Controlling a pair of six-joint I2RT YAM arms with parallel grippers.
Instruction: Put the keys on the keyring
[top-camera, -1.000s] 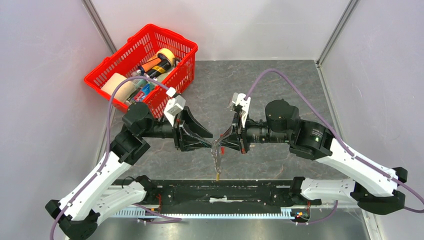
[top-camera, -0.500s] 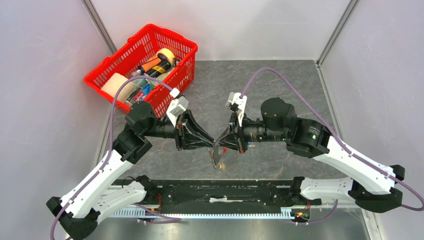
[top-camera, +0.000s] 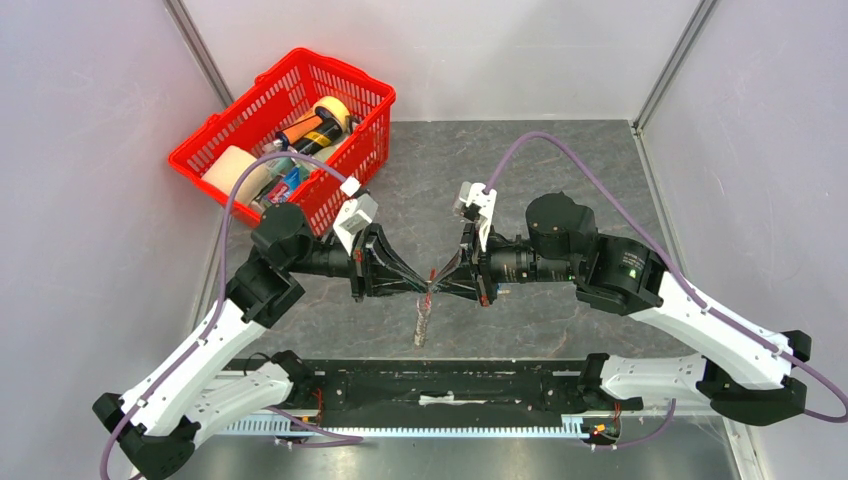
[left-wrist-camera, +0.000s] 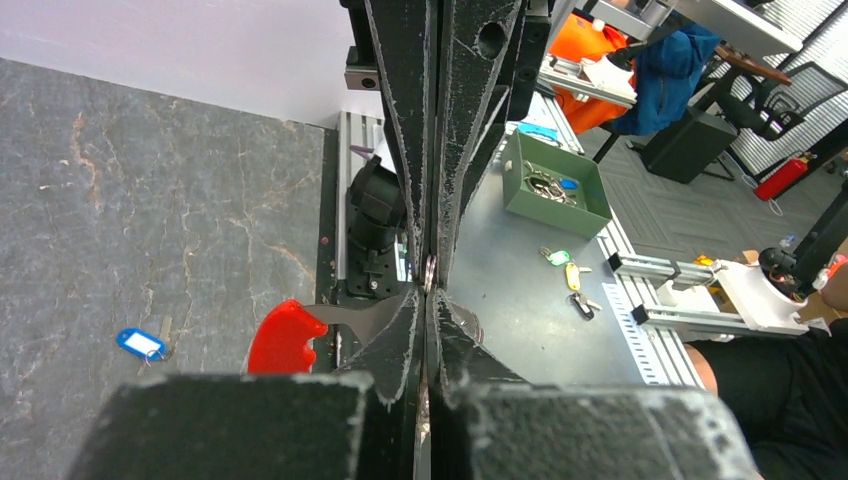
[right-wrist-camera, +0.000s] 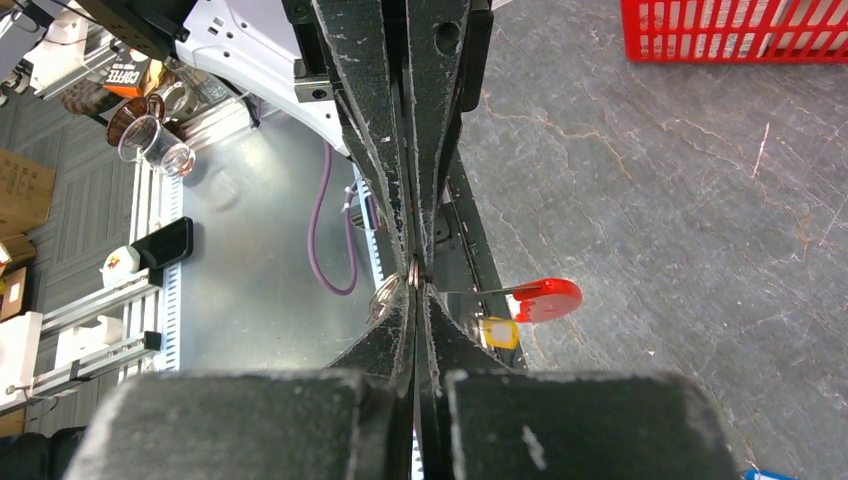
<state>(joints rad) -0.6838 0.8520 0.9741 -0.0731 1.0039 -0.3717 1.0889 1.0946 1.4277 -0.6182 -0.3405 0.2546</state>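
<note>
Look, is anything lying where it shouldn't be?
Yes. The little blue key lies alone on the grey table, apart from the keyring, which both arms' jaws pinch between them. It isn't on the ring yet.

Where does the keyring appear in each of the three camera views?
Top external: the keyring shows at centre, just below the meeting fingertips.
Left wrist: its red part sticks out left of the pinch, lower centre.
Right wrist: the red part sticks out right of the pinch, near centre.
Shared landmark: the point where the left end effector and right end effector meet tip to tip.
</note>
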